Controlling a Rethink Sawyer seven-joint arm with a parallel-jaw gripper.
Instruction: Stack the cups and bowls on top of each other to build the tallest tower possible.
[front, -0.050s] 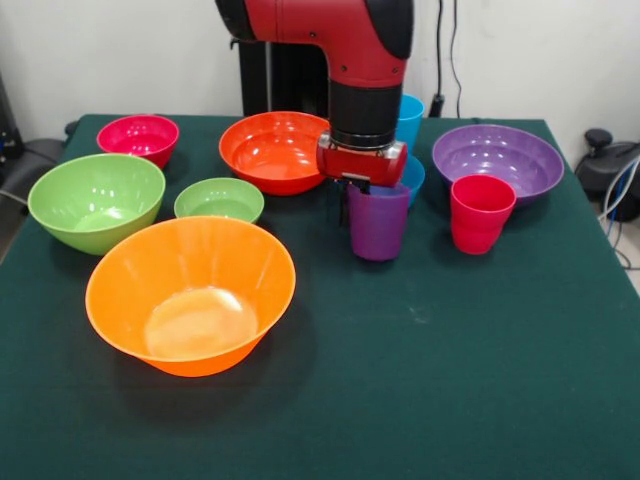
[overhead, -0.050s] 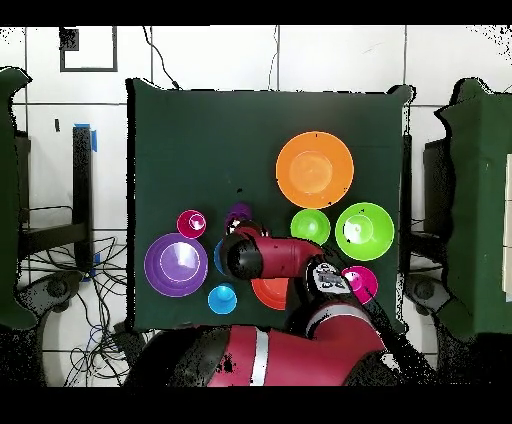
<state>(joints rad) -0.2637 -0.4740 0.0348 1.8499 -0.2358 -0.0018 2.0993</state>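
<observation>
Front: gripper (front, -0.050s: 360, 185) low over purple cup (front, -0.050s: 378, 222), black fingers at its back rim; cannot tell whether gripping. Cup upright on table (front, -0.050s: 420, 380), beside red cup (front, -0.050s: 480, 213). Orange bowl (front, -0.050s: 190, 296) nearest, alone; nothing stacked.

Overhead: arm (overhead, -0.050s: 275, 258) covers red-orange bowl (overhead, -0.050s: 270, 292). Purple cup (overhead, -0.050s: 238, 215) peeks out between red cup (overhead, -0.050s: 191, 223) and small green bowl (overhead, -0.050s: 310, 226).

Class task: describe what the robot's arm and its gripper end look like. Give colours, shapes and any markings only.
The arm is glossy red with rounded black joint sections. A black cylindrical wrist leads down to a red, rounded block, with the dark gripper beneath it. From overhead, a white stripe crosses the red shell near the base, and a small printed panel sits on one joint.
</observation>
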